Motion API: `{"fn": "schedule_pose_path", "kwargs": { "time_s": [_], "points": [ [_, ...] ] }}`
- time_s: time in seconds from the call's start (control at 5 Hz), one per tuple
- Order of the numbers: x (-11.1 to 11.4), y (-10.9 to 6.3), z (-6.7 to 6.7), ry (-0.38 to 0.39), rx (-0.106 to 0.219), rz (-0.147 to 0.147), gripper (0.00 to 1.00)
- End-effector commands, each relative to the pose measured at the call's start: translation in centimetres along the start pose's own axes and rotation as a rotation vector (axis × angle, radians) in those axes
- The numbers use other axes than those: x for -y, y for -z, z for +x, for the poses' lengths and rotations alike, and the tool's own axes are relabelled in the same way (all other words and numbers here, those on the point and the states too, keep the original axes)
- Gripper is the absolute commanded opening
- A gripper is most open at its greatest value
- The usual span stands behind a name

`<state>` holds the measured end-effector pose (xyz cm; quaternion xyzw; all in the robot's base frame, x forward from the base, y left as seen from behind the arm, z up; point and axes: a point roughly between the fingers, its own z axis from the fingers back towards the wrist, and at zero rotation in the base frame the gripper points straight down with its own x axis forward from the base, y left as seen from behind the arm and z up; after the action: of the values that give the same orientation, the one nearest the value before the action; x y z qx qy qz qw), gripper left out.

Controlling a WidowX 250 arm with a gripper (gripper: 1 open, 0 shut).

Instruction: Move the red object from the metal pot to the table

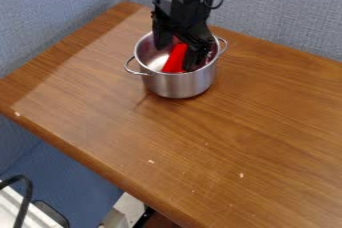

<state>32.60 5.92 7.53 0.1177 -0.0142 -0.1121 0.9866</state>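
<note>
A small shiny metal pot (177, 79) with loop side handles stands on the brown wood-grain table (201, 142), toward its far side. Inside it the red object (178, 58) leans against the wall, partly hidden by the gripper. My black gripper (178, 44) points steeply down into the pot's mouth with its jaws open, one finger on each side of the red object's upper part. I cannot tell whether the fingers touch it.
A blue-grey wall stands behind and left of the table. The table's rounded front-left edge drops off to the floor, where dark cables and a light object lie at the lower left.
</note>
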Motion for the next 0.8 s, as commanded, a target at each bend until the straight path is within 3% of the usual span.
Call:
{"fn": "schedule_pose_path", "kwargs": {
  "time_s": [0.0,0.2,0.6],
  "points": [
    [-0.56,-0.14,-0.01,0.010,-0.007,0.016,1.00],
    [-0.47,0.21,0.01,0.011,-0.011,0.008,0.00],
    [-0.58,-0.44,-0.10,-0.002,-0.008,-0.022,0.00]
  ]
}}
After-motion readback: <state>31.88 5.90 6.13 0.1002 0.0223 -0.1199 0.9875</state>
